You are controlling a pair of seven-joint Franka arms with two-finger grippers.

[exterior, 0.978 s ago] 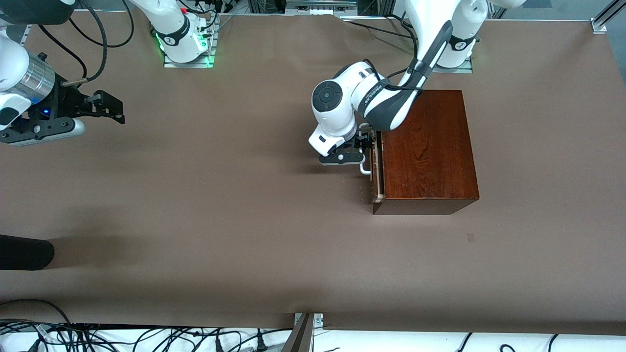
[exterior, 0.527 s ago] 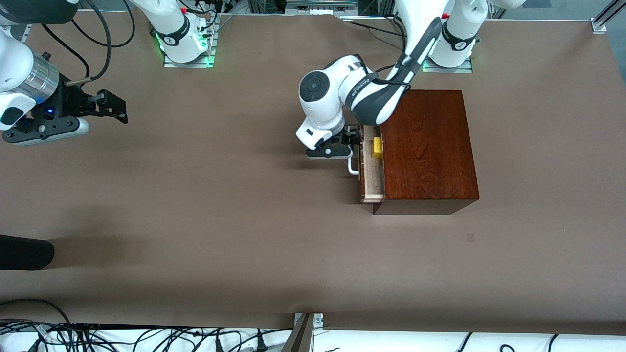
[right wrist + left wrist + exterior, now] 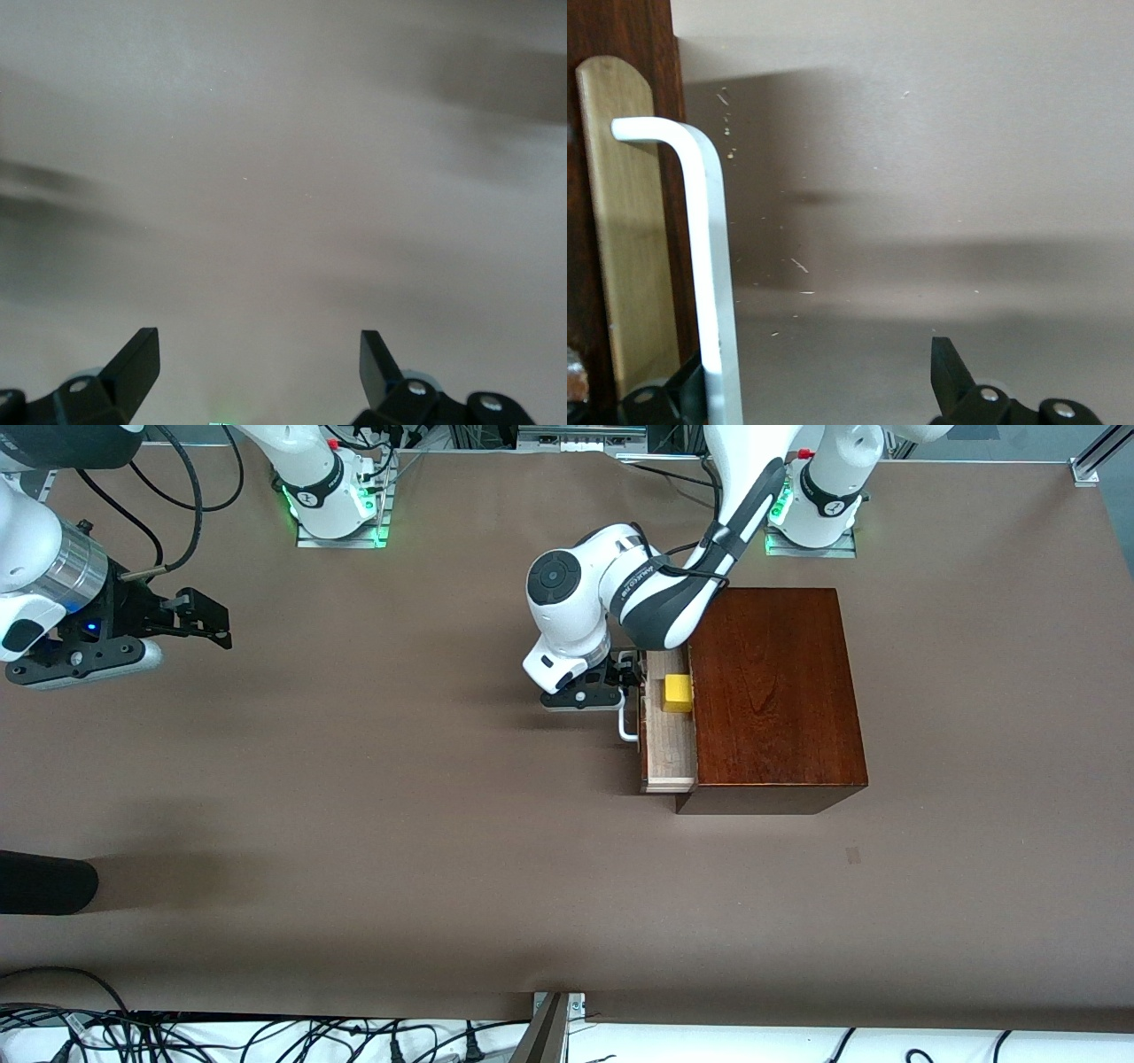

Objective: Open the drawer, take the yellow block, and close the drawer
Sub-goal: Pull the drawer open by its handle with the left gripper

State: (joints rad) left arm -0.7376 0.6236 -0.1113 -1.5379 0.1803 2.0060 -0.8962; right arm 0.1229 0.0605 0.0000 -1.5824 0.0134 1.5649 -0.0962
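The glossy dark wooden box (image 3: pixel 771 695) stands on the brown table (image 3: pixel 399 824) toward the left arm's end. Its pale-wood-lined drawer (image 3: pixel 666 748) is partly pulled out. The small bright yellow block (image 3: pixel 678 693) lies inside the drawer, uncovered. The left gripper (image 3: pixel 624 684) is at the white metal bar handle (image 3: pixel 709 266); its fingers stand wide, one hooked inside the bar, not clamped. The right gripper (image 3: pixel 208 622) waits above the table at the right arm's end, fingers spread wide, holding nothing.
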